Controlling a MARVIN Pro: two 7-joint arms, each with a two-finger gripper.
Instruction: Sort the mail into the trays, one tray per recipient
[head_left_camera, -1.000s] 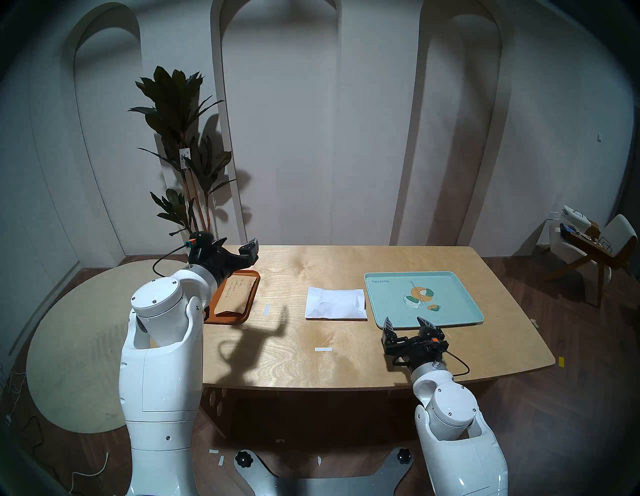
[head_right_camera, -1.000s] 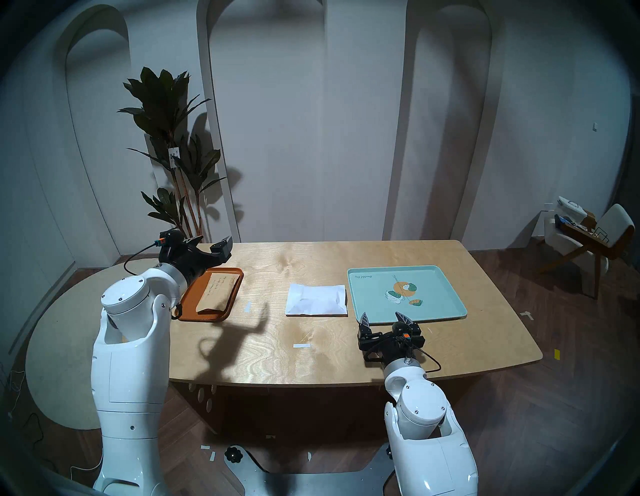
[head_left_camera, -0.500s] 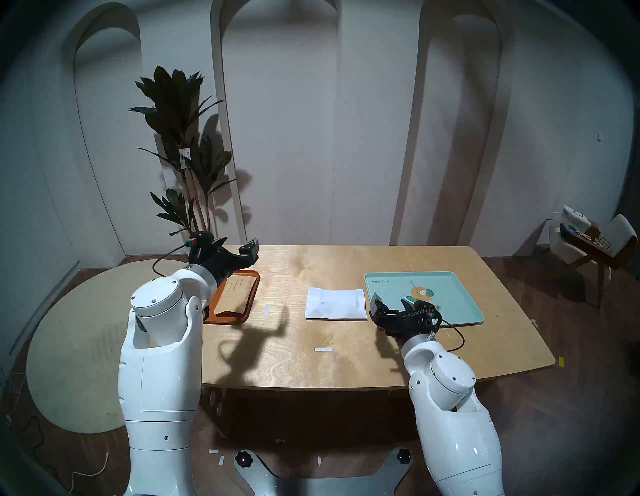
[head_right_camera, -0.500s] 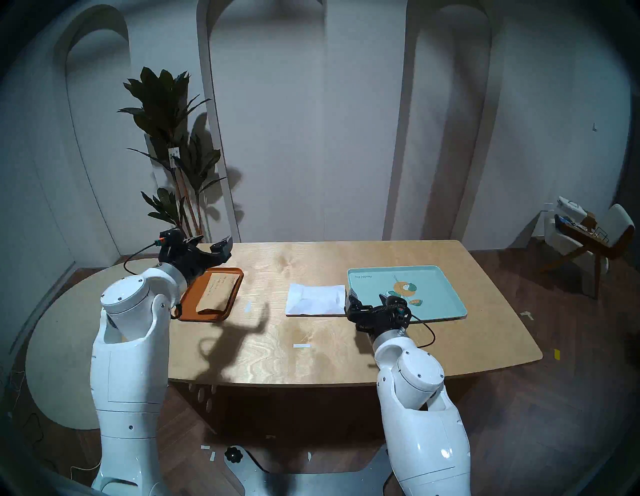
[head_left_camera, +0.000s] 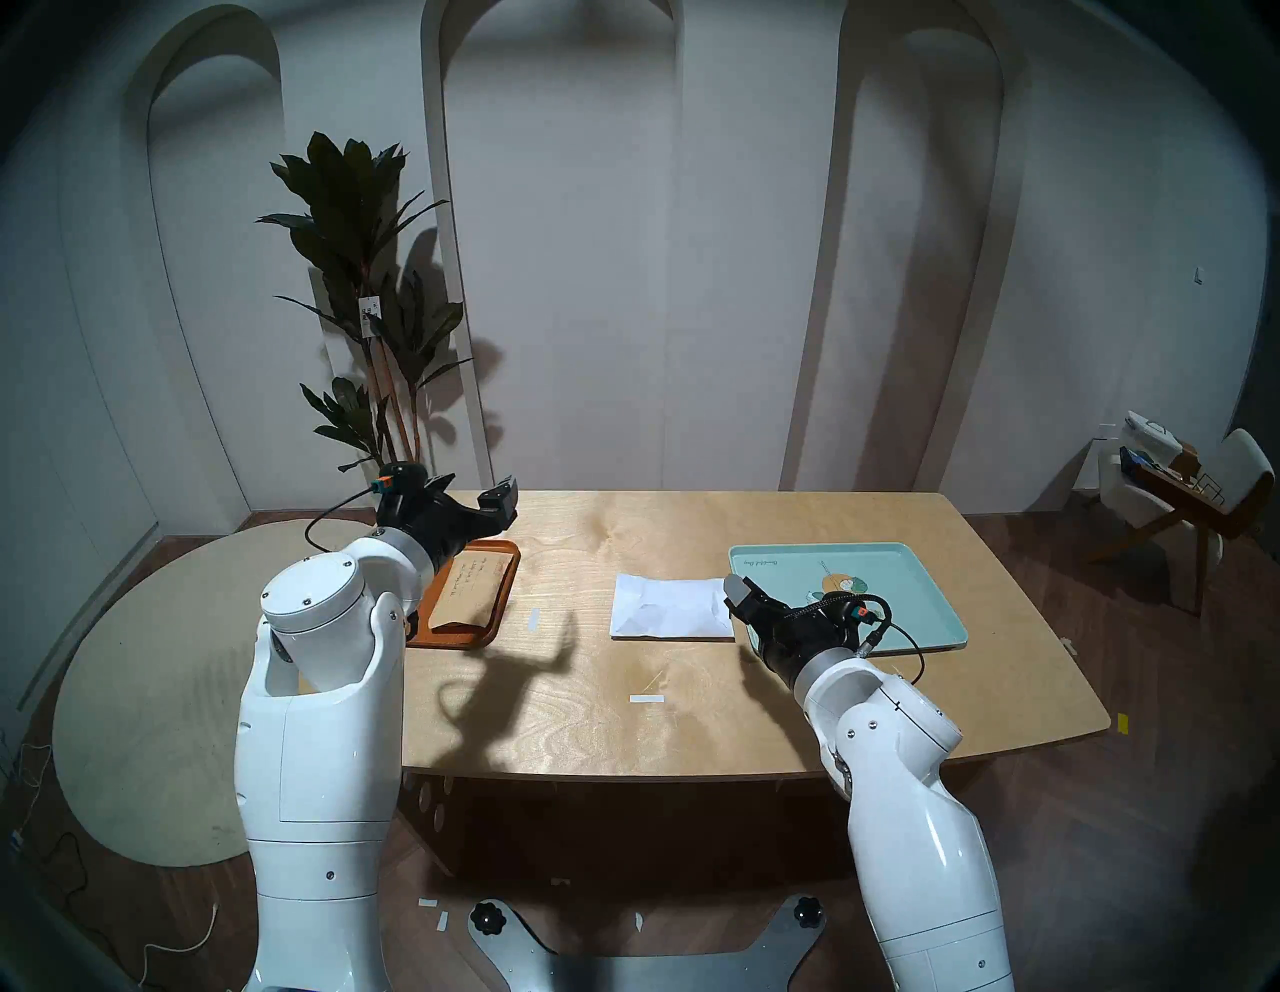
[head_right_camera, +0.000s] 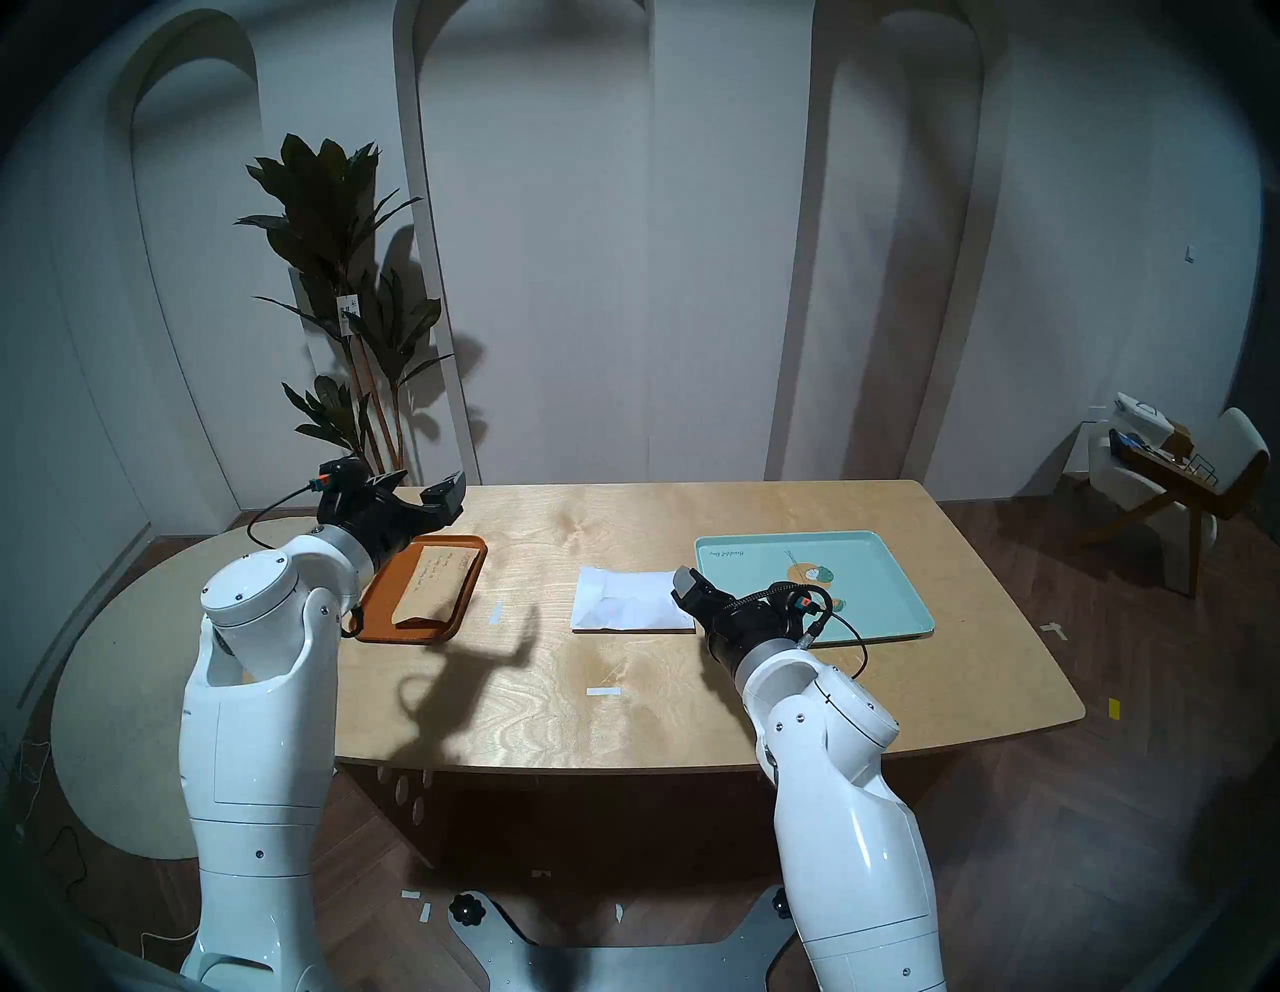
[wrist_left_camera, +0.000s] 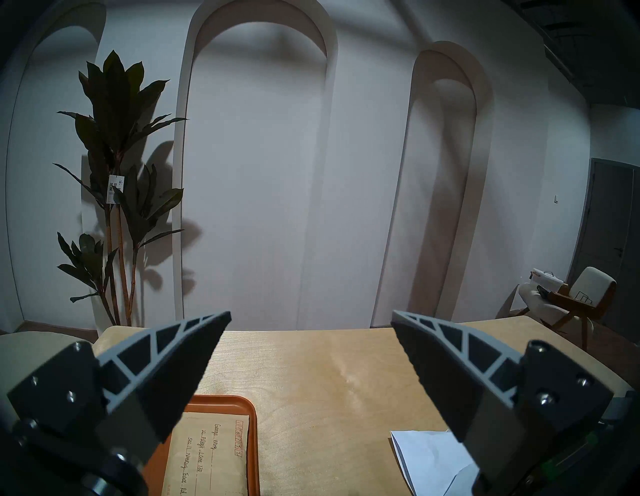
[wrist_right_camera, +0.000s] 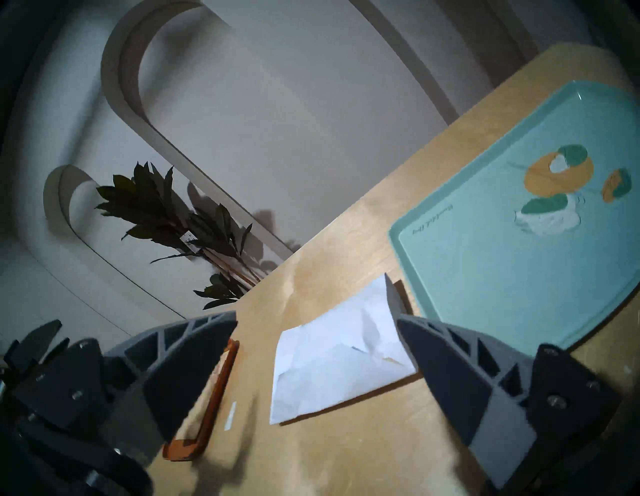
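My left gripper (wrist_left_camera: 310, 350) hangs spread and empty above the orange tray (head_left_camera: 504, 590), where the brown envelope (head_left_camera: 471, 585) already lies. The white envelope (head_left_camera: 670, 607) lies on the table (head_left_camera: 623, 727), beside the mint tray (head_left_camera: 914, 596). My right gripper (wrist_right_camera: 317, 350), spread, hovers at its right edge; next comes a low pinch.

you have a light wooden table (head_left_camera: 596, 720) with two small white tape strips (head_left_camera: 646, 698) stuck to its top, one near the front middle and one further left. behind its far left corner a tall dark-leaved plant (head_left_camera: 360, 291) with a paper tag stands against the white arched wall panels (head_left_camera: 561, 242). off to your right sits a cream chair (head_left_camera: 1229, 485) with clutter beside it, and a round beige rug (head_left_camera: 145, 693) lies on the dark wood floor at left.
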